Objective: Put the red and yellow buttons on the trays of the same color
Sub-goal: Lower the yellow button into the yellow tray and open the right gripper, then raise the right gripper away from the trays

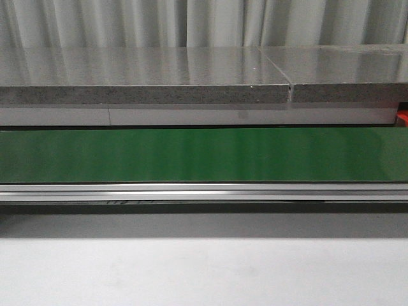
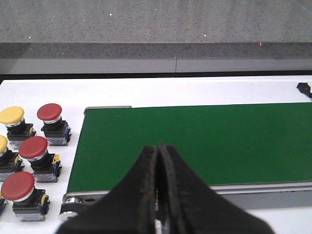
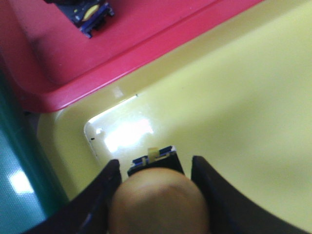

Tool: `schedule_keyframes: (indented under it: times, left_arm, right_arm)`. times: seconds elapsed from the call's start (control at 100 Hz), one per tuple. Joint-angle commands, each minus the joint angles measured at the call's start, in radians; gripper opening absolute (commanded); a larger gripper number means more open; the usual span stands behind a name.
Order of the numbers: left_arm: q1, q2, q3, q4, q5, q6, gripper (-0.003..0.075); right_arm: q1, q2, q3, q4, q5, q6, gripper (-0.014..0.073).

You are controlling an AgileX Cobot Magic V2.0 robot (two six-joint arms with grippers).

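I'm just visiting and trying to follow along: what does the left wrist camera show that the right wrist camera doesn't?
Only the left wrist view shows the waiting buttons: three red-capped ones, such as the red button, and yellow ones like the yellow button, beside the green belt. The left gripper is shut and empty.

Only the right wrist view shows the yellow tray, the red tray, and a yellow-capped button between the right gripper's fingers.

Both show dark gripper fingers; a green strip beside the trays may be the same belt.
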Motion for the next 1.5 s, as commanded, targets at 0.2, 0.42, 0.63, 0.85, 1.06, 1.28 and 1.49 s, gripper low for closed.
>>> schedule_keyframes:
  times: [0.2,0.42,0.63,0.85,1.06,1.28,1.49]
  left_arm:
    - [-0.008,0.003,-0.027,-0.007,-0.079,-0.003,-0.0019]
    - [-0.008,0.003,-0.027,-0.007,-0.079,-0.003,-0.0019]
    - [-0.008,0.003,-0.027,-0.007,-0.079,-0.003,-0.0019]
    - [-0.008,0.003,-0.027,-0.007,-0.079,-0.003,-0.0019]
    - [-0.008,0.003,-0.027,-0.007,-0.079,-0.003,-0.0019]
    - [-0.008,0.003,-0.027,-0.007,-0.079,-0.003,-0.0019]
    - [-0.008,0.003,-0.027,-0.007,-0.079,-0.003,-0.0019]
  right_arm:
    - [-0.005,0.004,-0.023,0.009,-0.038,0.000,0.0185]
    - [-0.005,0.004,-0.023,0.009,-0.023,-0.001,0.0400]
    - [-0.005,0.004,-0.023,0.009,-0.027,-0.001,0.0551]
    - [-0.005,-0.005,-0.026,0.009,-0.067,-0.001,0.0563]
    - [0.009,-0.070,-0.027,0.020,-0.109,-0.001,0.0563]
    - [0.122,-0.206,-0.027,0.020,-0.137,-0.045,0.0563]
    - [0.287,-0.362,-0.026,0.020,-0.134,-0.091,0.0563]
